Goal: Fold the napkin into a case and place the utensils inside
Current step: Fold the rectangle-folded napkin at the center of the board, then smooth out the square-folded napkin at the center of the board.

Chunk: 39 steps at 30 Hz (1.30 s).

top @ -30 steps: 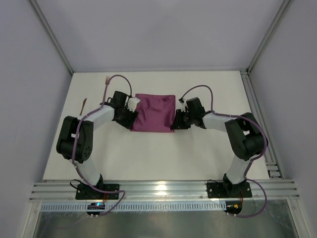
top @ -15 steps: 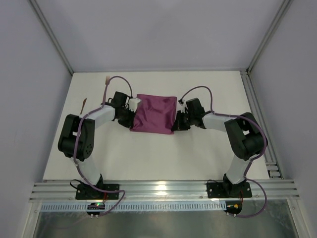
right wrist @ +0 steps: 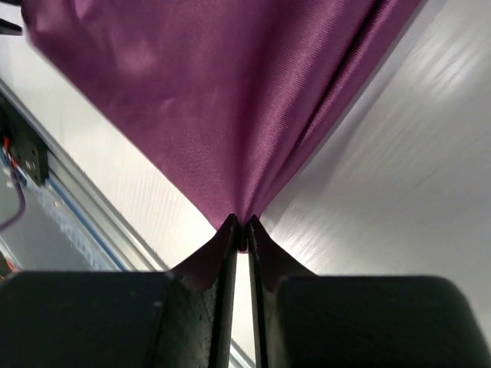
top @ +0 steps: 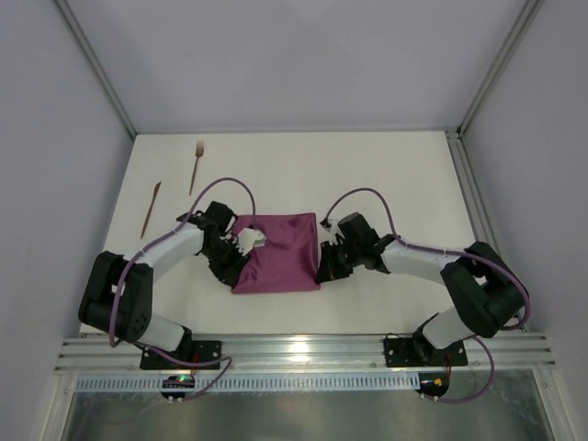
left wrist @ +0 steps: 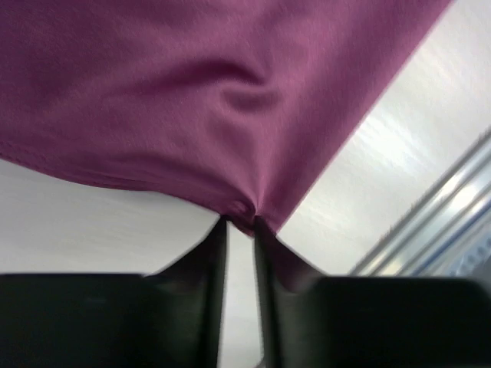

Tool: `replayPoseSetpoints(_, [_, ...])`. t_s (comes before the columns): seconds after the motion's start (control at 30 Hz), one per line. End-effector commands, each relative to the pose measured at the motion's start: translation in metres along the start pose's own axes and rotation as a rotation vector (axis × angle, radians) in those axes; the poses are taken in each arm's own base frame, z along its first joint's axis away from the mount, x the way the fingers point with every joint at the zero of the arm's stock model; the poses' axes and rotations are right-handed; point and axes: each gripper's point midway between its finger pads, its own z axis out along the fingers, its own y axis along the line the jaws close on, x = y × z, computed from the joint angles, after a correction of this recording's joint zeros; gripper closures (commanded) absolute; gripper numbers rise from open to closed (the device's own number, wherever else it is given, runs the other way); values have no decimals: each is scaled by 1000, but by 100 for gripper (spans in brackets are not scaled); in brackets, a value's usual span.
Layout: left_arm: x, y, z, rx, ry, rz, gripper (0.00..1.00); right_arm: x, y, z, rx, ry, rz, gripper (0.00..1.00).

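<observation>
The plum-purple napkin (top: 280, 253) lies folded as a rough square in the middle of the table. My left gripper (top: 236, 267) is shut on its near left corner; the left wrist view shows the cloth (left wrist: 192, 100) pinched at the fingertips (left wrist: 217, 230). My right gripper (top: 323, 270) is shut on the near right corner, and the right wrist view shows the cloth (right wrist: 230, 100) pulled taut from the fingertips (right wrist: 229, 228). The wooden fork (top: 196, 163) and the slim knife-like stick (top: 152, 206) lie at the far left, apart from the napkin.
An aluminium rail (top: 303, 351) runs along the near table edge, close to the napkin's near edge. Frame posts (top: 96, 69) rise at the back corners. A side rail (top: 478, 211) runs along the right edge.
Both grippers have pulled the napkin toward the near edge, each still holding a corner. The fork and stick, partly covered by the left arm before, now show fully.
</observation>
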Motion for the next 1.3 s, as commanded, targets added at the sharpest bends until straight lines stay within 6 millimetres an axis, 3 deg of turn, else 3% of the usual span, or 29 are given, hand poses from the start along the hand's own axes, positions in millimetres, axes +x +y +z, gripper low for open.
replayPoseSetpoints(0.0, [49, -35, -24, 124, 143, 94, 71, 33, 14, -4, -22, 63, 26, 85])
replayPoseSetpoints(0.03, [53, -39, -29, 134, 151, 109, 58, 31, 24, -7, -63, 43, 25, 71])
replayPoseSetpoints(0.07, [53, -39, -36, 126, 152, 134, 41, 32, 26, -10, -76, 38, 51, 64])
replayPoseSetpoints(0.1, [51, -40, -45, 99, 135, 146, 35, 32, 24, -12, -69, 23, 52, 59])
replayPoseSetpoints(0.13, [49, -39, -51, 78, 130, 144, 34, 30, 21, -16, -45, 17, 57, 45])
replayPoseSetpoints(0.17, [43, -34, -58, 39, 101, 135, 32, 19, 14, -21, -3, -25, 34, 43])
replayPoseSetpoints(0.27, [-1, -7, -91, -102, -104, 56, 31, -13, 17, -34, 24, -93, -11, 42])
replayPoseSetpoints(0.3, [-20, 2, -106, -133, -181, 13, 32, -37, 22, -42, 19, -145, -41, 42])
replayPoseSetpoints(0.33, [-33, 17, -110, -163, -231, -17, 35, -49, 22, -46, 21, -172, -54, 42])
replayPoseSetpoints(0.37, [-38, 34, -116, -198, -265, -74, 40, -62, 22, -48, 27, -197, -67, 42])
replayPoseSetpoints(0.4, [-44, 46, -117, -217, -290, -109, 43, -87, 21, -55, 43, -263, -103, 42])
replayPoseSetpoints(0.47, [-61, 80, -112, -253, -346, -195, 44, -109, 14, -56, 70, -304, -120, 44])
replayPoseSetpoints(0.53, [-75, 99, -107, -264, -384, -252, 44, -134, 7, -50, 82, -326, -138, 47])
replayPoseSetpoints(0.57, [-82, 113, -95, -260, -388, -265, 45, -141, 6, -47, 82, -325, -146, 50])
replayPoseSetpoints(0.6, [-86, 119, -90, -254, -391, -280, 46, -152, 2, -39, 88, -315, -148, 61])
replayPoseSetpoints(0.7, [-101, 132, -73, -204, -407, -305, 47, -169, -2, -30, 100, -312, -176, 66])
replayPoseSetpoints(0.73, [-104, 133, -70, -189, -409, -311, 47, -167, -11, -19, 107, -285, -167, 66])
replayPoseSetpoints(0.87, [-107, 140, -52, -154, -403, -320, 45, -170, -14, -3, 81, -272, -181, 64])
replayPoseSetpoints(1.03, [-104, 151, -31, -152, -370, -334, 44, -170, -23, 8, 92, -253, -190, 64])
replayPoseSetpoints(1.27, [-105, 142, -8, -120, -330, -313, 56, -171, -35, 22, 102, -227, -176, 63])
